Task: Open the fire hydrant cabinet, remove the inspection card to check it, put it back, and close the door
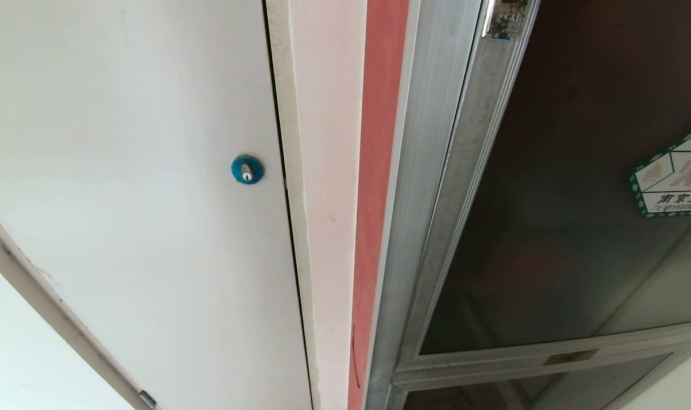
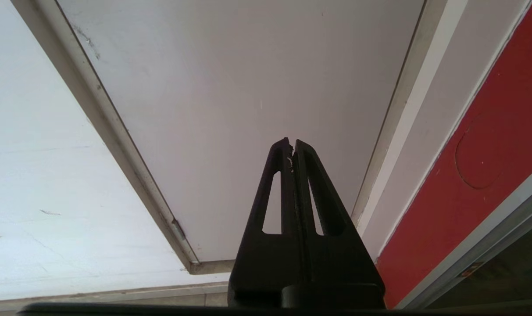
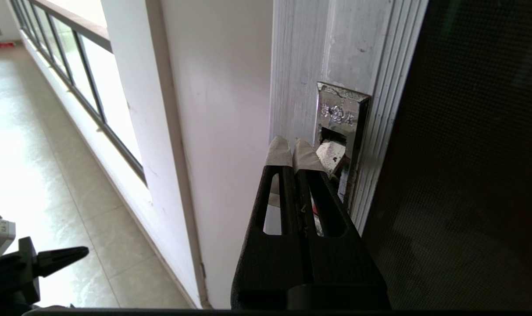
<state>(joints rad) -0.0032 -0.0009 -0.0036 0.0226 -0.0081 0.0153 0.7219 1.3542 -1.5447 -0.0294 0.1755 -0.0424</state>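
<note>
Right hand (image 3: 292, 145) — fingers pressed together — beside one door (image 3: 467, 153) latch (image 3: 338, 131).

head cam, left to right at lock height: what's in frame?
white panel door → blue round lock → pale wall strip → red strip → aluminium frame → dark glass door → green-bordered sticker

Door (image 1: 579, 188): dark smoky glass, glossy, in a brushed, scuffed aluminium frame (image 1: 465, 171). Latch plate (image 3: 338, 114): shiny, pitted metal. White panel door (image 1: 129, 171): smooth matt paint. Right gripper (image 3: 292, 147): matt black plastic, pale tape on its tips.
</note>
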